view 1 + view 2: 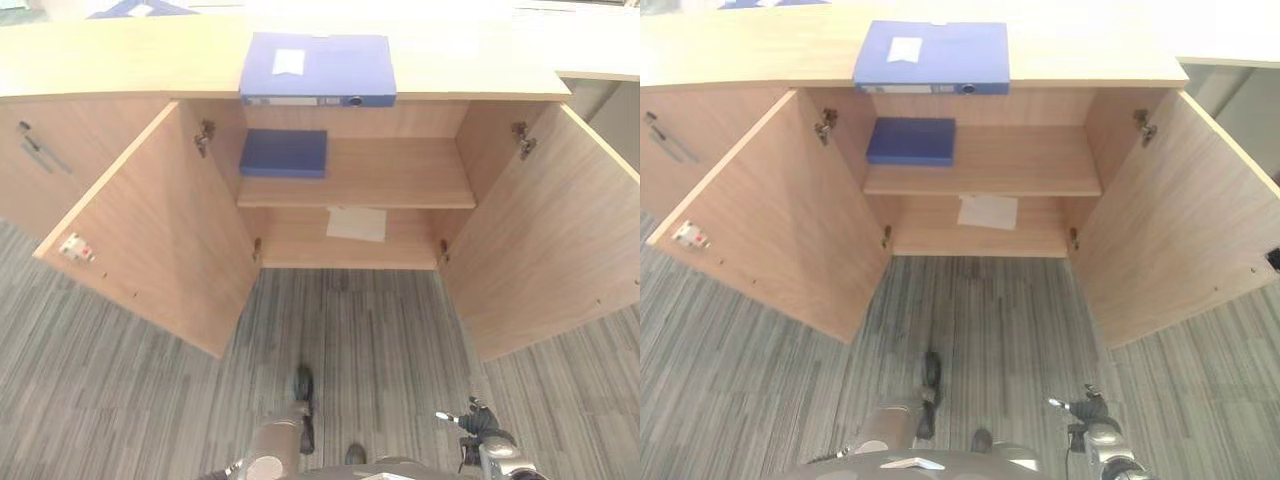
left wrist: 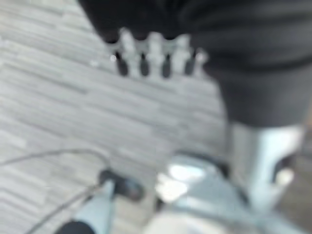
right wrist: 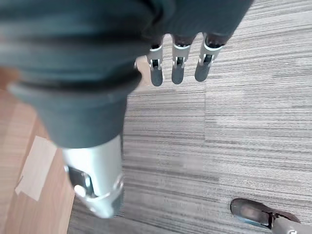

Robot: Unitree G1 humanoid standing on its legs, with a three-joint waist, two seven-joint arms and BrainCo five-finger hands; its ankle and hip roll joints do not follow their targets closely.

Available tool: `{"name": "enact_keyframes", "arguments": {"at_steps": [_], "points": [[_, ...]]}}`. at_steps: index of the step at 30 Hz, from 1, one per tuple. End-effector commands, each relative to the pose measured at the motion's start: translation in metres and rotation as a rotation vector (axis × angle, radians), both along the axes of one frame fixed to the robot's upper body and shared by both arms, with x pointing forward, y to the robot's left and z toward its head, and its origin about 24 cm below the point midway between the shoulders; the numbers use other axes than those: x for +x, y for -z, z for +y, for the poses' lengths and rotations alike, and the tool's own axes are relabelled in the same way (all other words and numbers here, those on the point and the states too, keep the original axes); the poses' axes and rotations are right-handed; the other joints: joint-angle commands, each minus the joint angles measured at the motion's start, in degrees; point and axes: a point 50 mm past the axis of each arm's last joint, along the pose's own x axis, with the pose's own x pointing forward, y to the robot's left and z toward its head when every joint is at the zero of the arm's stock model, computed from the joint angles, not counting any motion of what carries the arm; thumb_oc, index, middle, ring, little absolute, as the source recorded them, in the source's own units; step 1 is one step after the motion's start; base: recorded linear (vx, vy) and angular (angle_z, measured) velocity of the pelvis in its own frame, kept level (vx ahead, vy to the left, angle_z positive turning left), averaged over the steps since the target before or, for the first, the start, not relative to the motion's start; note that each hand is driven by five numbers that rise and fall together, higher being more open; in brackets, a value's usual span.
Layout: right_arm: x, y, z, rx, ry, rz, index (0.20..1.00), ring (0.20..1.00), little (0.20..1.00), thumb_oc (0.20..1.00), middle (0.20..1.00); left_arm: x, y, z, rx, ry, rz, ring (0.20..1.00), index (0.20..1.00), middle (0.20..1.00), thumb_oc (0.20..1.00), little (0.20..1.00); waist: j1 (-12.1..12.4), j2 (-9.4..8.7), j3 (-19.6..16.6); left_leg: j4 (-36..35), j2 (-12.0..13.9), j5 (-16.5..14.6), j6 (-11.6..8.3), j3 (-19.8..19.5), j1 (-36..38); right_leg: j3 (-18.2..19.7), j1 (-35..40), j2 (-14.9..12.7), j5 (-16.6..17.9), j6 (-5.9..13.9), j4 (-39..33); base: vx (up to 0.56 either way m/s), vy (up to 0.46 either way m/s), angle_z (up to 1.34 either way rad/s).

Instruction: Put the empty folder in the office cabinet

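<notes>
A blue lever-arch folder (image 1: pixel 318 68) lies flat on the cabinet top (image 1: pixel 120 55), its spine at the front edge above the open compartment. A second, thinner blue folder (image 1: pixel 284 153) lies flat on the left side of the upper shelf (image 1: pixel 400 175) inside. Both cabinet doors stand wide open. My left hand (image 2: pixel 156 53) hangs low over the carpet with straight fingers and holds nothing. My right hand (image 3: pixel 178 63) also hangs over the carpet, fingers straight and empty. Both hands are well short of the cabinet.
The left door (image 1: pixel 150 230) and right door (image 1: pixel 545 230) swing out toward me on either side of the opening. A white sheet (image 1: pixel 356 223) lies on the lower shelf. Grey striped carpet (image 1: pixel 340 320) runs between me and the cabinet.
</notes>
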Motion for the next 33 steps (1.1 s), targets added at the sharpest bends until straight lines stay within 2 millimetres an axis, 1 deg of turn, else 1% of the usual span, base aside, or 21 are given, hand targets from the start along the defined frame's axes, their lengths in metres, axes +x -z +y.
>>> {"name": "enact_keyframes", "arguments": {"at_steps": [1,2,4,7,10,11,12,13,14,16,17,18,19,20,22,24,25,26,28,31,33], "points": [[-0.001,-0.004,-0.007,-0.047,-0.069,-0.049,1.000,1.000,1.000,1.000,1.000,0.003,0.001,-0.002,0.049,0.060,0.008,1.000,1.000,1.000,1.000,1.000,2.4,0.39,-0.7,6.9,0.2,1.0,3.15,1.7,9.1,5.8,-5.9,-1.2,3.8,2.49,3.2,0.29,0.163,-1.11],[0.000,-0.003,-0.003,-0.060,-0.106,-0.034,1.000,1.000,1.000,1.000,1.000,0.004,0.001,-0.002,0.054,0.056,0.010,1.000,1.000,1.000,1.000,1.000,2.4,0.60,-1.3,5.8,0.2,0.9,3.72,2.0,10.0,5.4,-6.0,-1.6,3.1,2.70,4.6,0.31,0.166,-1.12],[-0.001,0.000,0.006,-0.054,-0.149,-0.009,1.000,1.000,1.000,1.000,1.000,0.015,-0.001,0.001,0.071,0.087,-0.007,1.000,1.000,1.000,1.000,1.000,2.0,1.48,-2.0,2.7,0.8,0.7,4.93,1.6,13.9,3.2,-7.5,-2.4,1.9,2.85,8.7,0.27,0.140,-0.66],[0.004,-0.001,0.010,-0.052,-0.120,-0.027,1.000,1.000,1.000,1.000,1.000,0.029,-0.004,0.005,0.077,0.104,-0.030,1.000,1.000,1.000,1.000,1.000,1.5,2.51,-2.3,0.7,1.2,0.3,5.58,0.7,17.0,1.7,-9.2,-2.7,0.2,2.81,12.6,0.15,0.086,-0.27],[0.007,-0.002,0.013,-0.054,-0.134,-0.034,1.000,1.000,1.000,1.000,1.000,0.034,-0.005,0.005,0.080,0.128,-0.044,1.000,1.000,1.000,1.000,1.000,1.2,2.83,-2.5,1.0,1.3,0.0,6.05,1.2,17.4,1.4,-9.7,-3.1,-0.7,2.73,15.0,0.09,0.056,0.05],[0.010,-0.003,0.018,-0.074,-0.173,-0.056,1.000,1.000,1.000,1.000,1.000,0.038,-0.006,0.006,0.090,0.121,-0.061,1.000,1.000,1.000,1.000,1.000,1.2,3.11,-2.4,1.3,1.4,-0.7,6.88,1.9,17.9,0.2,-11.5,-4.5,0.0,3.49,19.6,0.11,0.056,0.32],[0.014,-0.004,0.021,-0.066,-0.164,-0.066,1.000,1.000,1.000,1.000,1.000,0.040,-0.007,0.007,0.097,0.109,-0.077,1.000,1.000,1.000,1.000,1.000,1.3,3.33,-2.1,1.1,1.7,-1.4,7.56,2.9,18.9,-1.8,-13.8,-6.4,1.4,4.66,23.5,0.12,0.042,0.14],[0.016,-0.005,0.023,-0.068,-0.175,-0.066,1.000,1.000,1.000,1.000,1.000,0.041,-0.007,0.008,0.102,0.110,-0.086,1.000,1.000,1.000,1.000,1.000,1.4,3.40,-2.0,0.9,2.1,-1.8,7.63,3.8,19.7,-3.1,-14.6,-7.8,2.2,5.19,23.9,0.06,0.009,0.02],[0.016,-0.005,0.023,-0.068,-0.175,-0.066,1.000,1.000,1.000,1.000,1.000,0.041,-0.007,0.008,0.102,0.110,-0.086,1.000,1.000,1.000,1.000,1.000,1.4,3.40,-2.0,0.9,2.1,-1.8,7.63,3.8,19.7,-3.1,-14.6,-7.8,2.2,5.19,23.9,0.05,-0.029,-0.19],[0.018,-0.005,0.023,-0.070,-0.207,-0.057,1.000,1.000,1.000,1.000,1.000,0.042,-0.008,0.009,0.113,0.105,-0.096,1.000,1.000,1.000,1.000,1.000,1.7,3.45,-1.8,0.6,3.3,-2.2,6.97,5.6,20.9,-5.1,-14.7,-10.0,3.8,5.95,20.9,0.04,-0.070,-0.25],[0.018,-0.005,0.023,-0.070,-0.207,-0.057,1.000,1.000,1.000,1.000,1.000,0.042,-0.008,0.009,0.113,0.105,-0.096,1.000,1.000,1.000,1.000,1.000,1.7,3.45,-1.8,0.6,3.3,-2.2,6.97,5.6,20.9,-5.1,-14.7,-10.0,3.8,5.95,20.9,0.05,-0.145,-0.38],[0.019,-0.005,0.025,-0.066,-0.227,-0.048,1.000,1.000,1.000,1.000,1.000,0.044,-0.009,0.012,0.132,0.102,-0.102,1.000,1.000,1.000,1.000,1.000,1.6,3.05,-1.4,0.7,4.1,-2.5,6.23,7.0,21.6,-6.0,-14.1,-10.4,4.8,6.71,16.1,0.06,-0.216,-0.30],[0.017,-0.004,0.026,-0.064,-0.237,-0.042,1.000,1.000,1.000,1.000,1.000,0.045,-0.010,0.015,0.158,0.097,-0.111,1.000,1.000,1.000,1.000,1.000,1.5,2.48,-1.2,0.8,4.6,-2.8,5.56,8.1,22.3,-6.0,-13.6,-10.7,6.7,7.69,12.4,0.07,-0.371,-0.30],[0.019,-0.005,0.026,-0.067,-0.233,-0.048,1.000,1.000,1.000,1.000,1.000,0.051,-0.012,0.018,0.215,0.118,-0.153,1.000,1.000,1.000,1.000,1.000,1.3,2.02,-1.4,0.8,5.3,-2.9,5.17,8.4,22.5,-4.6,-13.0,-10.1,7.0,7.86,10.5,0.05,-0.319,-0.03],[0.018,-0.005,0.024,-0.062,-0.239,-0.029,1.000,1.000,1.000,1.000,1.000,0.053,-0.013,0.018,0.238,0.114,-0.179,1.000,1.000,1.000,1.000,1.000,1.2,1.60,-1.9,1.0,5.3,-3.1,4.90,8.4,22.5,-4.3,-12.4,-9.5,6.9,7.59,9.2,0.04,-0.191,0.06],[0.010,-0.001,0.022,-0.069,-0.266,0.020,1.000,1.000,1.000,1.000,1.000,0.060,-0.016,0.017,0.278,0.089,-0.249,1.000,1.000,1.000,1.000,1.000,1.2,0.91,-3.0,1.3,5.4,-3.5,4.16,8.7,23.3,-4.4,-10.1,-8.7,6.8,6.80,6.3,0.09,-0.165,0.15],[0.009,0.000,0.021,-0.069,-0.262,0.022,1.000,1.000,1.000,1.000,1.000,0.060,-0.016,0.017,0.280,0.090,-0.254,1.000,1.000,1.000,1.000,1.000,1.2,0.87,-3.0,1.4,5.5,-3.6,4.08,8.7,23.4,-4.4,-9.8,-8.6,6.9,6.72,6.0,0.09,-0.210,0.01],[0.006,0.001,0.019,-0.048,-0.220,0.033,1.000,1.000,1.000,1.000,1.000,0.062,-0.016,0.008,0.309,0.175,-0.277,1.000,1.000,1.000,1.000,1.000,1.4,0.10,-3.7,1.9,5.7,-3.9,3.62,9.1,23.7,-4.5,-8.8,-7.8,6.9,6.39,4.8,0.06,-0.170,-0.12],[0.006,0.001,0.016,-0.048,-0.214,0.049,1.000,1.000,1.000,1.000,1.000,0.063,-0.017,0.005,0.335,0.194,-0.311,1.000,1.000,1.000,1.000,1.000,1.2,-0.10,-3.9,1.8,6.3,-3.6,2.83,9.3,24.1,-4.8,-7.4,-7.1,6.9,5.81,2.9,0.04,-0.142,-0.10],[0.005,0.001,0.012,-0.055,-0.230,0.050,1.000,1.000,1.000,1.000,1.000,0.067,-0.019,0.005,0.362,0.219,-0.342,1.000,1.000,1.000,1.000,1.000,0.8,0.02,-4.0,2.0,6.6,-3.6,2.25,9.5,24.2,-4.7,-6.9,-6.6,7.2,5.52,1.6,0.00,-0.055,-0.05],[0.003,0.000,0.007,-0.070,-0.253,0.056,1.000,1.000,1.000,1.000,1.000,0.075,-0.024,0.008,0.385,0.238,-0.388,1.000,1.000,1.000,1.000,1.000,0.5,0.61,-4.1,1.3,6.9,-3.1,1.60,9.5,24.5,-4.6,-6.3,-6.0,7.5,5.23,0.0,-0.02,-0.049,-0.03]]}}
